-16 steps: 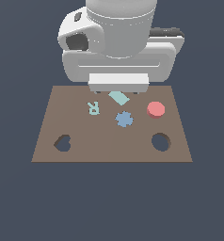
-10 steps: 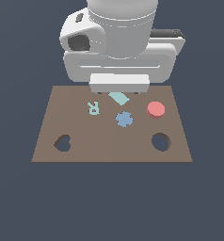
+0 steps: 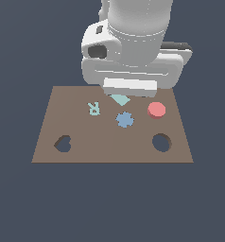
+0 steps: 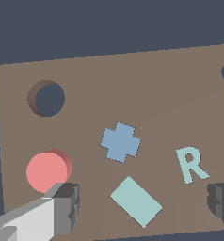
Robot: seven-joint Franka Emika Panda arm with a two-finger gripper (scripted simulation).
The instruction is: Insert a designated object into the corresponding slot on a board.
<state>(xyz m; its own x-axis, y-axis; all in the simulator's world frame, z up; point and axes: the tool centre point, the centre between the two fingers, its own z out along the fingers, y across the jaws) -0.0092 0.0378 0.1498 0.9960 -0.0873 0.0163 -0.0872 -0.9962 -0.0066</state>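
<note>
The gripper [image 4: 141, 207] stood open, empty — it probably needed to centre over the red disc [image 4: 47, 171] before descending.

salmon disc [image 3: 156, 109] flat on board [image 3: 105, 146], near round hole [image 3: 161, 142]

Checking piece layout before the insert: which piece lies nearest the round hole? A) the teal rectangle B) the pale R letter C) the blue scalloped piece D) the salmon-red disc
D: the salmon-red disc lies just behind the round hole on the exterior view's right side of the board; the others sit farther off.
</note>
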